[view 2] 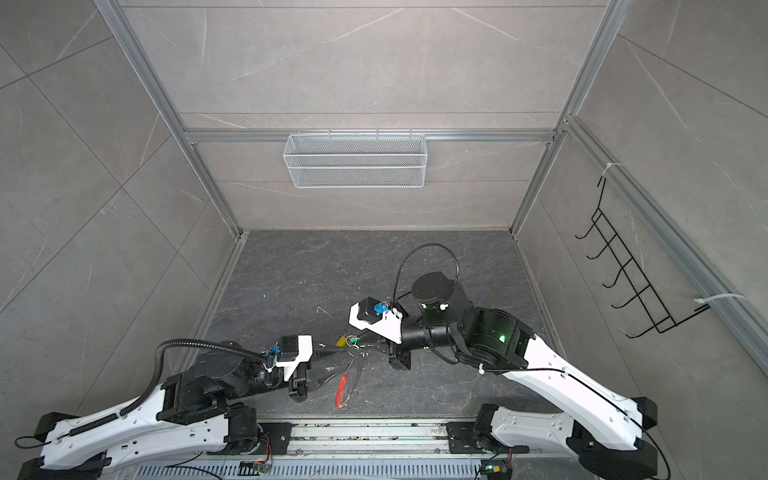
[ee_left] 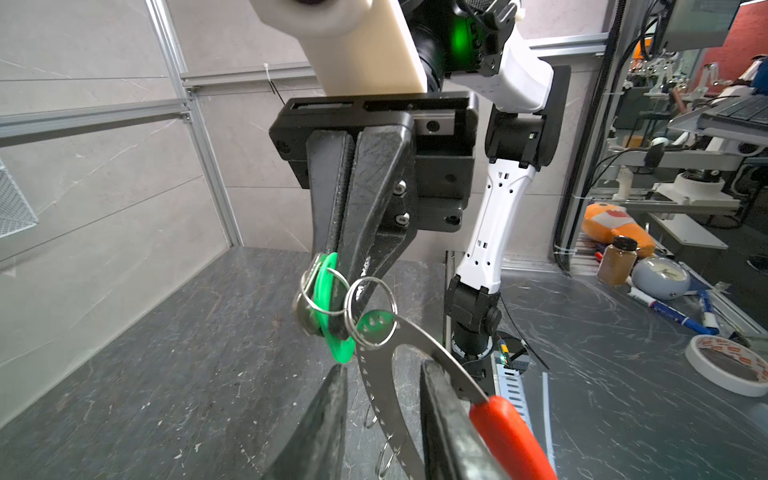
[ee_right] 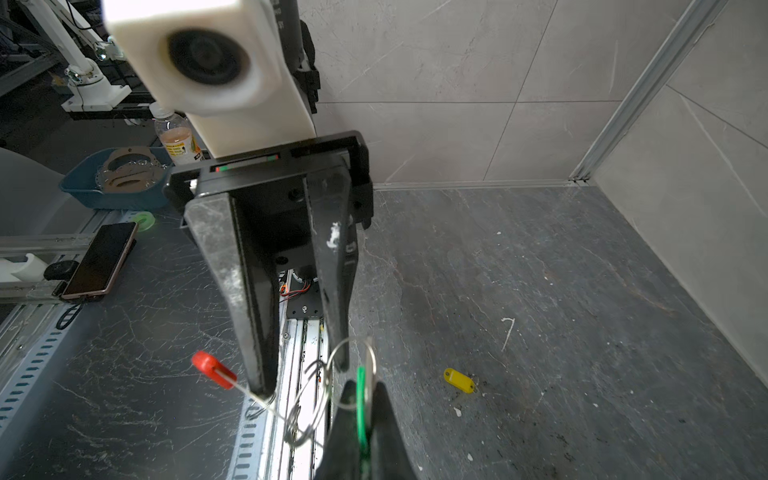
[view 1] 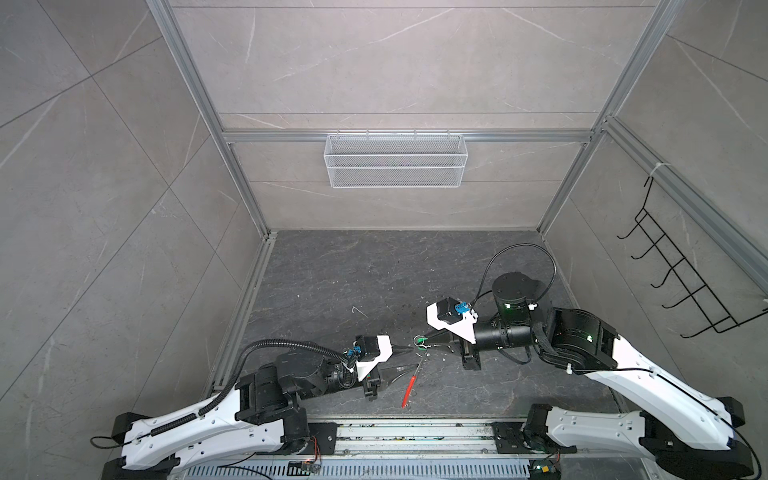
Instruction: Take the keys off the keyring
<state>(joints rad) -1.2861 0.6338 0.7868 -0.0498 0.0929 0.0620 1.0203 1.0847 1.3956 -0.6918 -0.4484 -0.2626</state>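
Spreading across the cell floor, the dark marbled table is carrying both arms, which are meeting near its front middle.

The right gripper is reaching in from the right with its jaws pressed together. It is pinching the plastic tag of the green key and holding it clear of the surface.

The left gripper is facing it from the left with its 2 fingers standing apart. The keyring is passing through the gap between them. Its metal band is lying against 1 finger and daylight is showing beside the other, so the left gripper is not clamping the hoop.

The keyring is hanging between the 2 grippers and running toward the front rail, with its red sleeve on the arc nearest that rail. That arc is clear of the table.

The green key is hanging from the band's holed end by a small silver split ring.

The yellow key is lying flat on the table, apart from the hoop, just beyond the grippers toward the back wall.
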